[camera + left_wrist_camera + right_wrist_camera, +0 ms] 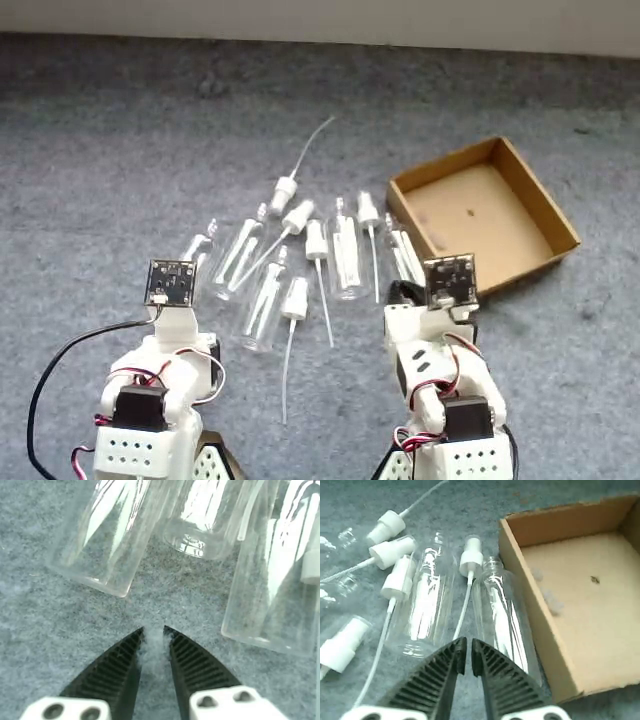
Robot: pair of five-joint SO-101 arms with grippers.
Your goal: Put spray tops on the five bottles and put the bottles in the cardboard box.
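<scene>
Several clear bottles lie capless on the grey carpet, among them one (pixel 240 255) at the left and one (pixel 345 255) at the middle. Several white spray tops with long tubes lie loose between them, such as one (pixel 285 190) farthest back and one (pixel 295 298) nearest the arms. The open cardboard box (pixel 445 162) sits at the right with no bottle in it. My left gripper (pixel 153 630) is shut on nothing, just short of three bottle bases (pixel 100 535). My right gripper (pixel 469 642) is shut, over the gap between two bottles (pixel 427 605) (pixel 505 615), beside the box (pixel 585 605).
Grey carpet covers the whole work surface. The left arm's camera block (pixel 172 283) and the right arm's (pixel 450 278) stand at the near edge of the bottle cluster. A black cable (pixel 60 360) loops at the near left. Bare carpet lies beyond the bottles.
</scene>
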